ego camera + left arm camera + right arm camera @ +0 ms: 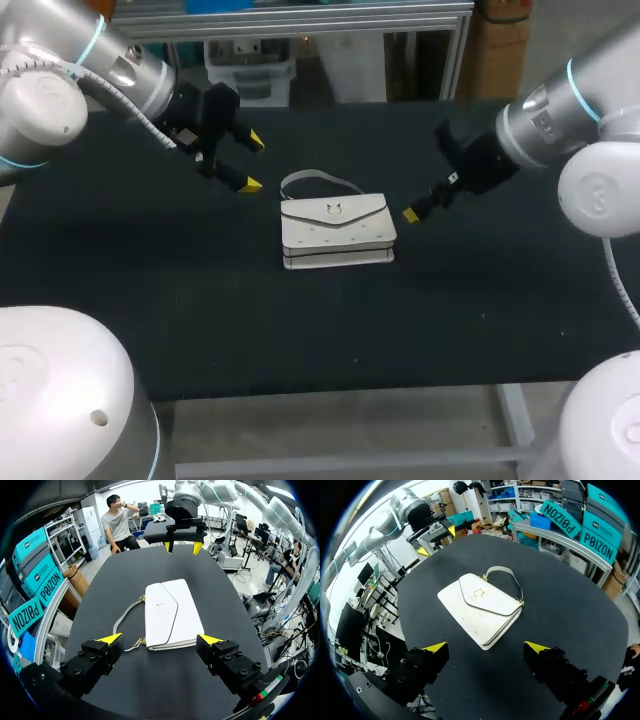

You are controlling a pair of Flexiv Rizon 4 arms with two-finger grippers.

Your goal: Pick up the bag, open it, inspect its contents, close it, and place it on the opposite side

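- Here's the bag [336, 232]: white, flat and rectangular, lying on its back around the middle of the counter [180, 300], right between the two arms.
- Envelope-style flap is folded down and closed, with a small metal clasp [332, 210] at its centre. The surface looks smooth and leather-like.
- The pale strap [318, 180] arches out from the bag's far edge and lies loose on the counter.
- Left pincer [252, 162] has its fingers spread wide with nothing between them. It hangs off the strap corner of the bag, near it but clear of it.
- From the left wrist, the bag lies just ahead of those open yellow tips.
- Right pincer [485, 646] is also spread wide and holds nothing, with the bag ahead of its fingers.
- From above, it sits just beside the bag's right end, only one yellow tip showing; I cannot tell whether it touches.
- The counter itself is matte black, flat and even under everything.
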